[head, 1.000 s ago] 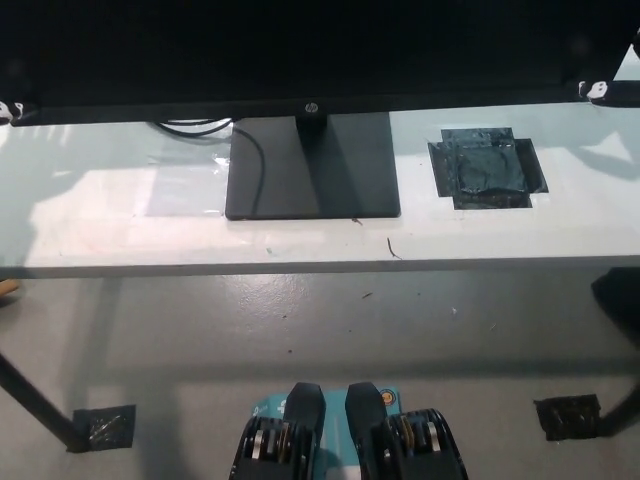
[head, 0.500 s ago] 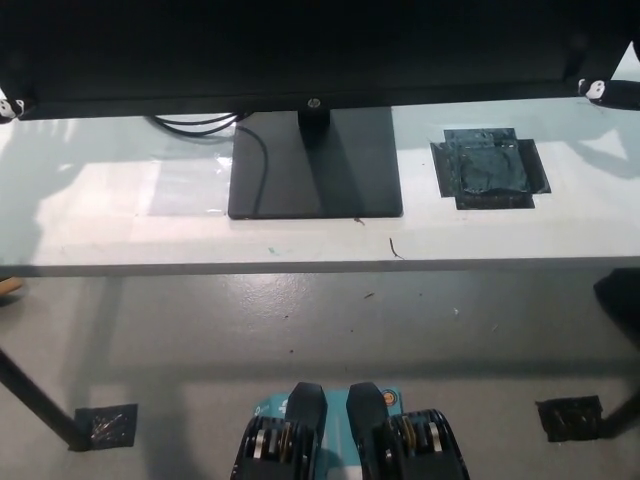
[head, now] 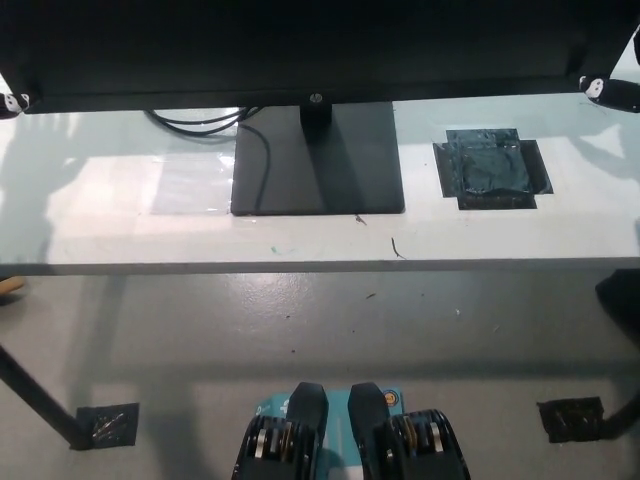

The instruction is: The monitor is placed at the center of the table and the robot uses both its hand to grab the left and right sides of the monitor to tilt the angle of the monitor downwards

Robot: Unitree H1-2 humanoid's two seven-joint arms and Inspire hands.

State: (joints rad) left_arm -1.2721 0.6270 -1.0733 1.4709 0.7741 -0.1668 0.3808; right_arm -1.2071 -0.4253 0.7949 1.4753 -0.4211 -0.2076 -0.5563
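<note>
We see the monitor [head: 300, 45] filling the top of the view, from 10 o'clock across to 2 o'clock, its dark panel hanging over the back of the white tabletop [head: 90, 215]. Its flat black base [head: 318, 165] sits at 12 o'clock on the tabletop, with the stand neck [head: 315, 112] rising to the logo strip on the bottom bezel.

Compared with a second ago, the bottom edge of the panel now sits a touch higher in the picture, and no more of the neck is covered. The base and the tape have also slid slightly in the picture, so part of that is our own camera moving.

At 10 o'clock, only a sliver of our left hand [head: 12, 101] shows at the panel's lower corner, touching it; we cannot tell how its fingers lie. At 2 o'clock, a small bit of our right hand [head: 606, 92] shows at the other lower corner, against the edge; its hold cannot be told either.

Black cables [head: 200, 122] run out from behind the panel at 11 o'clock, one trailing over the base. A patch of dark tape [head: 490, 168] lies on the tabletop at 1 o'clock, well apart from the base.
</note>
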